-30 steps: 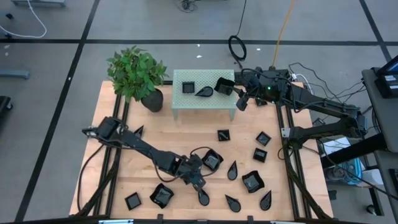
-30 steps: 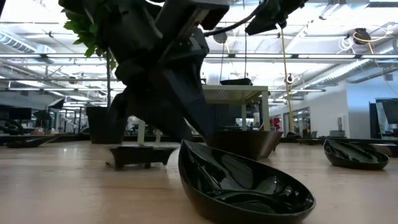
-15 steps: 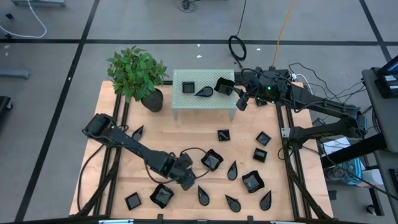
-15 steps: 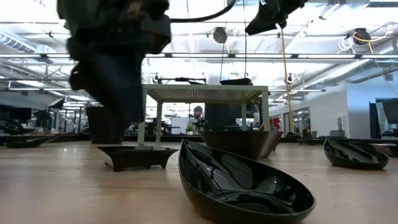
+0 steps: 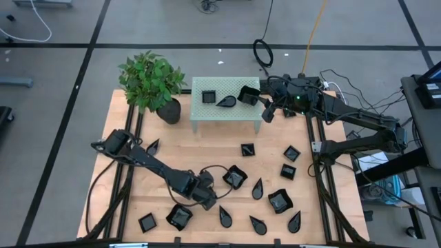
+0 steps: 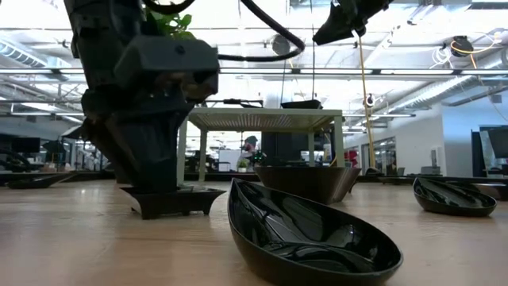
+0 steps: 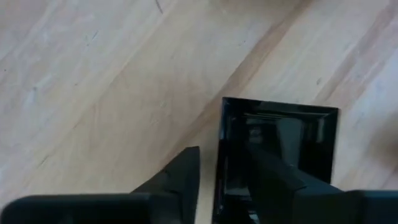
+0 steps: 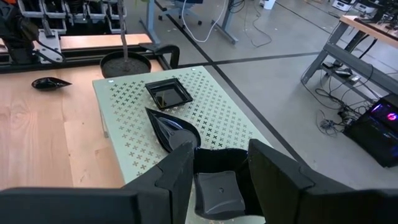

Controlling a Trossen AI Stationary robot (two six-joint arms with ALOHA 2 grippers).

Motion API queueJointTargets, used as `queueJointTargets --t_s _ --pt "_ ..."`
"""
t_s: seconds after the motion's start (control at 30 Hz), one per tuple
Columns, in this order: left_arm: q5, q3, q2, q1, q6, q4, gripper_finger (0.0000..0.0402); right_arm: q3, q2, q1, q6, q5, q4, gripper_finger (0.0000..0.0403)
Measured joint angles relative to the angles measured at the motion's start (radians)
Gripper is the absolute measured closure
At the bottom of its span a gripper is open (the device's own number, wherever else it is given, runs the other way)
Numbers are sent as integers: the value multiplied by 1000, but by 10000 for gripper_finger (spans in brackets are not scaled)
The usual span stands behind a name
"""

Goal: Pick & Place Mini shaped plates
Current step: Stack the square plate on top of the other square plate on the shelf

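My left gripper (image 5: 205, 198) is low over the near middle of the wooden table, open. In the left wrist view its fingers (image 7: 221, 158) straddle one rim of a flat square black plate (image 7: 280, 143), which lies on the wood (image 6: 178, 199). The gripper hides that plate from above. My right gripper (image 5: 260, 102) is above the right end of the small pale green table (image 5: 207, 114), part open over a wavy-edged square plate (image 8: 217, 186). A small square plate (image 5: 207, 96) and a teardrop plate (image 5: 225, 102) also lie on that table. My left gripper comes from above, pointing down, with one finger outside the square plate's rim (image 7: 219, 124) and one finger (image 7: 267, 171) over its inside. I cannot tell whether either finger touches it. The plate lies flat on the wood. My right gripper has nothing pinched between its two fingers. The wavy-edged plate rests on the small table's right end, its hollow facing the wrist camera.
Several more black plates are scattered over the right and near parts of the wood, among them wavy squares (image 5: 234, 178) (image 5: 279, 201) (image 5: 180, 217) and a teardrop close to the low camera (image 6: 309, 238). A potted plant (image 5: 169, 110) stands left of the small table.
My left gripper has moved toward the table's left edge, away from the wavy plate beside it, and come down over the flat square plate. The right arm has kept still.
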Motion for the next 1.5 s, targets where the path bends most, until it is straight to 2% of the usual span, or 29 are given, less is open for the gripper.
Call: queueJointTargets --t_s 0.23,0.5,0.7,0.97,1.13,1.33,1.5 --pt "7 1 -1 10 4 -1 390 0 0 0 0 0 0 261" --pt "1 -1 -65 50 46 0 397 0 0 0 0 0 0 261" --pt "-102 -1 -181 123 123 -31 396 0 0 0 0 0 0 261" --pt "-260 -1 -370 309 308 2 397 0 0 0 0 0 0 261" --pt "-300 -1 -463 467 430 78 396 0 0 0 0 0 1 261" --pt "-303 -1 -481 633 452 176 397 0 0 0 0 0 1 261" --pt "-310 -1 -463 712 448 241 398 0 0 0 0 0 1 261"
